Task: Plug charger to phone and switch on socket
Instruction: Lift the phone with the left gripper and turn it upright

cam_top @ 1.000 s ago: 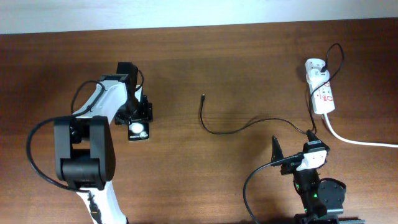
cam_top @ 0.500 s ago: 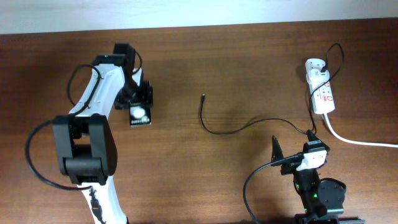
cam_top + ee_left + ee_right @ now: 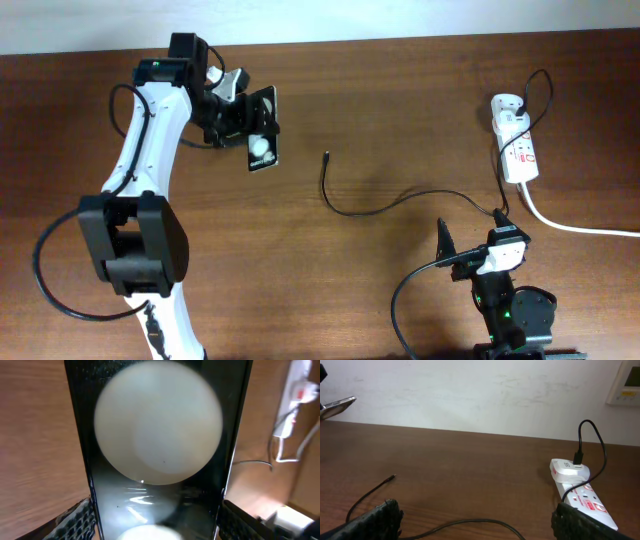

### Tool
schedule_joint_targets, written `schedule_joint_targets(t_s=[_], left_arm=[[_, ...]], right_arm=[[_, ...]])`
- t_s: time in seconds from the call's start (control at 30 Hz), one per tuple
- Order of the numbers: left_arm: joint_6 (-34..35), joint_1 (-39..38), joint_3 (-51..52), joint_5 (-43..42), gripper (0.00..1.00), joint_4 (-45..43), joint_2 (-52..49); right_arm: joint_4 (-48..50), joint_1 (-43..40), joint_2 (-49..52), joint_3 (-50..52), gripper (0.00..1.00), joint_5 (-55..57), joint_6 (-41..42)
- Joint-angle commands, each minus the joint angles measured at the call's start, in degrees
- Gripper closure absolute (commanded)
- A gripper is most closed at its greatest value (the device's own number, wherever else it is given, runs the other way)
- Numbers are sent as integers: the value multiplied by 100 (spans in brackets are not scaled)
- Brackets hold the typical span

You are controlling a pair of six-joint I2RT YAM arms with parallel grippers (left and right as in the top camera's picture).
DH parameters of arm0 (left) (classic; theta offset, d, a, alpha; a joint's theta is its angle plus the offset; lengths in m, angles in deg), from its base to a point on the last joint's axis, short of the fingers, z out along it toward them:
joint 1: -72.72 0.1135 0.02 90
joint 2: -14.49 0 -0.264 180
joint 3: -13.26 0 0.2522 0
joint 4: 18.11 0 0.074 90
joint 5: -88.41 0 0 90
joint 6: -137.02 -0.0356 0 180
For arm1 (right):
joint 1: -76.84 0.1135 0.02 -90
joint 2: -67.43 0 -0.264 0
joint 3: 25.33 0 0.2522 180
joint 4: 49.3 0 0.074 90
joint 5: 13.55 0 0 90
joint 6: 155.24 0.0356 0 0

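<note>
Right now the left gripper point(image 3: 157, 521) is clenching the phone point(image 3: 262, 149) across its width. Its padded fingers point(image 3: 75, 521) are pressing on the two long edges, so the glossy side is facing the wrist camera. The end beyond the fingertips is sticking out free, probably to leave the port reachable. The phone is hanging clear of the table, tilted, which suits carrying it toward the plug. Off to the side of that free end, near but apart, the small tip of the charger point(image 3: 327, 155) is lying loose on the wood, pointing away from the robot. Nothing is pinning it, so it may skid when pushed. Farther out, the right gripper point(image 3: 477, 515) is waiting above the table with its fingers spread and nothing between them. The black cable is curving across the table just ahead of it, within reach for steadying. Farthest from both, ahead and to the right of that idle gripper, the socket point(image 3: 517, 150) is lying flat with the charger's adapter point(image 3: 505, 105) seated in its far end. Its switch is too small to read.
</note>
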Motion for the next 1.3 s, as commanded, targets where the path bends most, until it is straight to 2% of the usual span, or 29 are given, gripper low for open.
schedule_joint_targets(t_s=[0.0,0.07,0.17,0.3,0.43,0.53,0.63,0.7,0.87,0.93,1.07,1.13,1.27], left_arm=[[17,11,-190,-822,48,144,13],[17,9,-190,-1084,50,295,13],[24,9,-190,-1416,65,472,13],[365,9,-190,-1556,69,706,13],[1521,9,-190,-1556,68,981,13],[2350,9,-190,-1556,72,1202,13],[2398,9,-190,-1609,75,1362,13],[2393,9,-190,-1904,70,1453,13],[2393,11,-190,-1904,89,1451,13],[2420,11,-190,-2100,88,1508,13],[3182,15,-190,-2496,86,1954,13],[3456,15,-190,-2924,86,2055,13],[3493,15,-190,-4074,88,2356,13]], right_arm=[[-17,-9,-37,42,1,13,42],[-17,-9,-37,42,1,13,42],[-17,-9,-37,42,1,13,42],[-17,-9,-37,42,1,13,42],[-17,-9,-37,42,1,13,42],[-17,-9,-37,42,1,13,42],[-17,-9,-37,42,1,13,42],[-17,-9,-37,42,1,13,42],[-17,-9,-37,42,1,13,42],[-17,-9,-37,42,1,13,42],[-17,-9,-37,42,1,13,42],[-17,-9,-37,42,1,13,42],[-17,-9,-37,42,1,13,42]])
